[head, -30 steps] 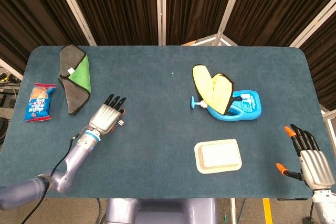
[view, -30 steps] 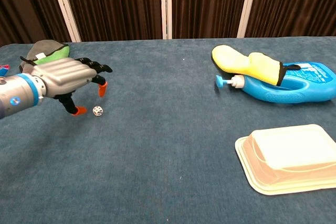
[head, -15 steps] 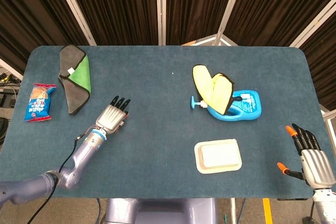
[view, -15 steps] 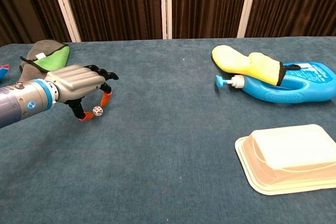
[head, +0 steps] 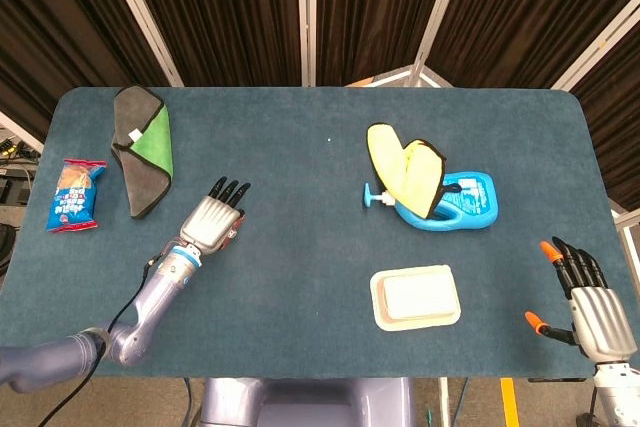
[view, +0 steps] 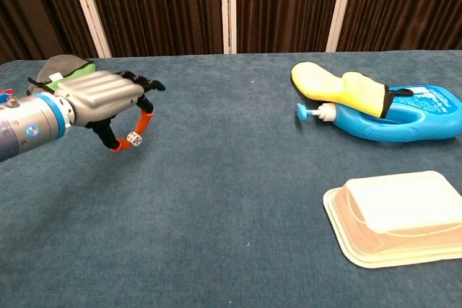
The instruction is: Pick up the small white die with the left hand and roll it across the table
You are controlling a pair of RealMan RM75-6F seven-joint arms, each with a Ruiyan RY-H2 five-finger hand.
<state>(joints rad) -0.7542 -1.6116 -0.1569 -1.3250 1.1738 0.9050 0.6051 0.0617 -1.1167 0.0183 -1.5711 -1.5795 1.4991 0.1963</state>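
1. The left hand [view: 101, 100] held the die [view: 133, 138] pinched between two orange-tipped fingers [view: 144, 121], clear of the table [view: 216, 200] in the chest view.
2. In the head view the left hand [head: 212, 221] lay over the die and hid it; the hand sat on the table's left half, knuckles up, dark fingers pointing away from the robot.
3. Its forearm ran back toward the near-left corner, with a blue band at the wrist.
4. The die showed dark pips on a white face; their number was too small to tell.
5. The right hand [head: 583, 298] was at the near-right edge of the table, fingers spread and holding nothing, orange tips showing.
6. A blue bottle [head: 462, 202] lay on its side right of centre, its label print too small to read, with a yellow mitt [head: 405, 175] draped over it.
7. A cream tray [head: 415, 298] sat nearer the robot than the bottle.
8. A grey-and-green cloth [head: 142, 144] lay at the far left, bearing a small white tag with no readable text.
9. A snack packet [head: 76, 194] lay just left of the cloth; its printing could not be read.
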